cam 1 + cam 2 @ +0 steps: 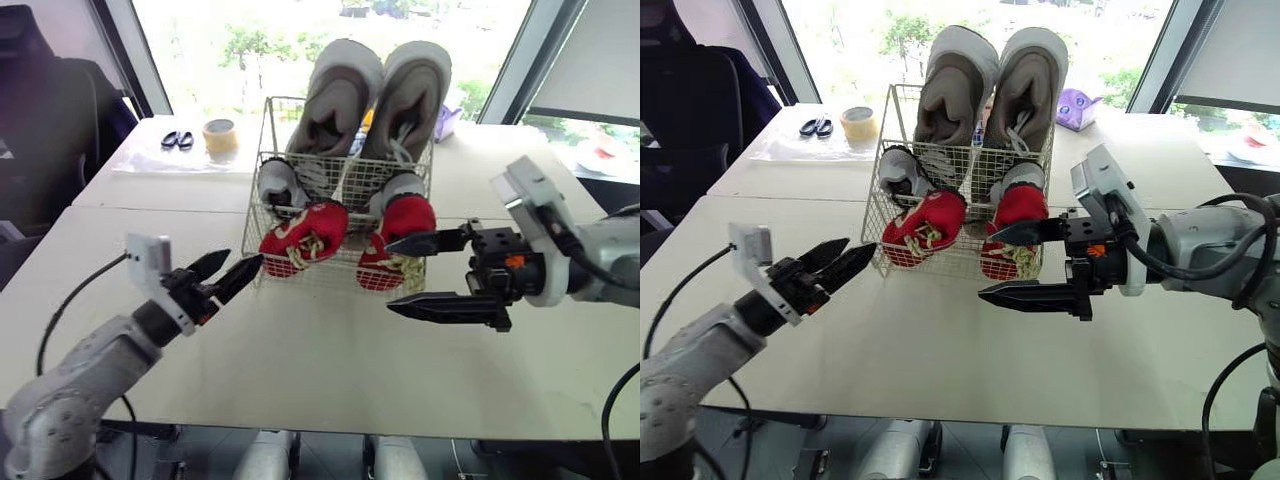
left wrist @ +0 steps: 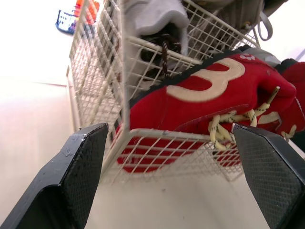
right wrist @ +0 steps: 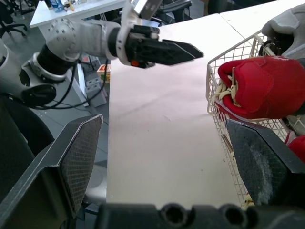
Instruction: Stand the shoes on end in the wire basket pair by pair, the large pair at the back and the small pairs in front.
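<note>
Strong daylight from the blown-out window behind, with soft shadows below

L arm low, reaching fwd, jaws parted; R arm level, pointing inward (jaws wide, one above other).

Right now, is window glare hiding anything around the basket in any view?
Left eye view: the window blows out behind the wire basket, yet the large grey shoes are readable. Left wrist view: the table beside the basket is washed white; the red shoe is clear. Right wrist view: even light, no glare.
</note>
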Action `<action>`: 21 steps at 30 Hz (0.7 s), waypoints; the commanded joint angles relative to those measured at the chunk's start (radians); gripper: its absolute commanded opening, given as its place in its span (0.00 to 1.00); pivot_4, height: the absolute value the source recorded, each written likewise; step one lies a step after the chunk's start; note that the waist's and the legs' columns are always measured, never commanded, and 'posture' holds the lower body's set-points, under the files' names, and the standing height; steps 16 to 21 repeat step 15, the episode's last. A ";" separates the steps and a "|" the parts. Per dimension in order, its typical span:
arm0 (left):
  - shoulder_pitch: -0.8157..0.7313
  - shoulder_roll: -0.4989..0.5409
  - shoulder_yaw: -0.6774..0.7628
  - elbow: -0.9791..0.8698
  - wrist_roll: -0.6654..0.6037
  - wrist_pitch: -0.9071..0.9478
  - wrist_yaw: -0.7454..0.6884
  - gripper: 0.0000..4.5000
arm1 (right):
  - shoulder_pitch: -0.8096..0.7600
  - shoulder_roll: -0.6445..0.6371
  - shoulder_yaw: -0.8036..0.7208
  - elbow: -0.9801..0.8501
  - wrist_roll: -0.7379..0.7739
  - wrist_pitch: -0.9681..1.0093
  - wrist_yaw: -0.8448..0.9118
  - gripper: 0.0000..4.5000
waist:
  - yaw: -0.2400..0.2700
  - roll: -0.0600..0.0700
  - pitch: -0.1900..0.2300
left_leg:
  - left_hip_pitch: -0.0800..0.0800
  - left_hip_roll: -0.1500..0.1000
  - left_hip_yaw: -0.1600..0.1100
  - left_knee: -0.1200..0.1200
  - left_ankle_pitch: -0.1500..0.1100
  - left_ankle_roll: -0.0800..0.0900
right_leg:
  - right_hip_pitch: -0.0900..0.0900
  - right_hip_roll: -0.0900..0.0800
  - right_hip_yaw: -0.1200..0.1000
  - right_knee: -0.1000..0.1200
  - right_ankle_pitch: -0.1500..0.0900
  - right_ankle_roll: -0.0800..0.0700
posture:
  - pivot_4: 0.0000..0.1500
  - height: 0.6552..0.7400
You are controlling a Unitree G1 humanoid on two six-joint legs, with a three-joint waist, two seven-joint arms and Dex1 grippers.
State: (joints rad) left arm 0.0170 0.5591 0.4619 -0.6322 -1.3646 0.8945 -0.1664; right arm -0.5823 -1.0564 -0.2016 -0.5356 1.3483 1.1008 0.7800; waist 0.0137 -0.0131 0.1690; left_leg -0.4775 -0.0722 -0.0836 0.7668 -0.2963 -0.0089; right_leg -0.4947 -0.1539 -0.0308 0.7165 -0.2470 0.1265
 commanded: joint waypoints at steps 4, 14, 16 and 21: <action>0.071 0.139 0.116 0.114 -0.077 0.000 -0.114 0.95 | 0.018 -0.012 -0.026 -0.014 0.013 -0.011 0.017 1.00 | 0.000 0.000 0.000 | 0.000 0.000 0.000 -0.001 0.000 0.000 | -0.001 -0.002 0.000 0.000 -0.001 -0.001 | 1.00 0.01; 0.117 0.239 0.091 0.143 -0.022 0.018 -0.241 0.95 | 0.128 -0.036 -0.045 -0.079 0.080 0.004 -0.007 1.00 | -0.001 0.000 0.000 | -0.001 0.001 0.001 -0.006 0.000 0.000 | -0.003 -0.004 0.001 -0.004 -0.001 -0.002 | 1.00 0.01; 0.111 0.247 0.089 0.150 -0.014 0.018 -0.250 0.95 | 0.142 -0.033 -0.045 -0.083 0.080 0.000 -0.015 1.00 | -0.001 0.000 0.000 | -0.001 0.001 0.001 -0.006 0.000 0.000 | -0.003 -0.004 0.001 -0.004 -0.001 -0.002 | 1.00 0.01; 0.111 0.247 0.089 0.150 -0.014 0.018 -0.250 0.95 | 0.142 -0.033 -0.045 -0.083 0.080 0.000 -0.015 1.00 | -0.001 0.000 0.000 | -0.001 0.001 0.001 -0.006 0.000 0.000 | -0.003 -0.004 0.001 -0.004 -0.001 -0.002 | 1.00 0.01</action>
